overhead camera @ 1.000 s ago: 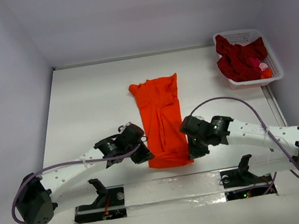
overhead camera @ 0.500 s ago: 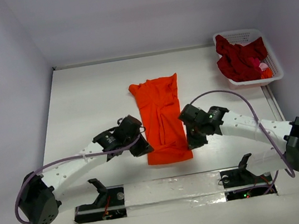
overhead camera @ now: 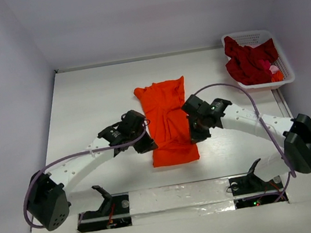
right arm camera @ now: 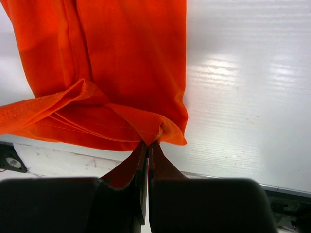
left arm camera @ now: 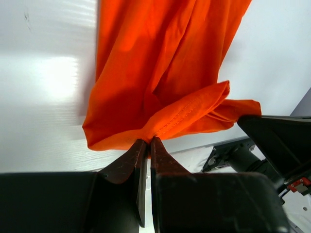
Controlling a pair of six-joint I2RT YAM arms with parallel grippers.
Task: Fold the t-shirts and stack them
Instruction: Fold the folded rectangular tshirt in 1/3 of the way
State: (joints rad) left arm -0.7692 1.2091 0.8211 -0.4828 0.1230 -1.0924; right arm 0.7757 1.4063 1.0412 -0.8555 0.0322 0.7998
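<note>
The table [overhead camera: 94, 96] is a plain white sheet filling the middle of the top view, closed in by pale grey walls [overhead camera: 146, 12] on the left, the right and along the back. Up close in the wrist views it shows fine ribbing and soft patches of glare. A shiny strip [overhead camera: 179, 194] runs along its near edge at the bottom of the frame, where the arm mounts sit. The orange t-shirt [overhead camera: 168, 120] lies lengthwise at centre frame, folded to a narrow band, its far end flat on the table and its near end doubled over on itself. The left gripper [overhead camera: 145, 144] sits at that doubled end's left side and the right gripper [overhead camera: 196, 134] at its right. Each wrist view shows the jaws pressed tight together with a pinch of orange hem caught between them. In the upper right corner a white lattice basket [overhead camera: 252, 36] stands against the wall, well apart from the arms, heaped with dark red shirts [overhead camera: 250, 61] and a scrap of pink.
</note>
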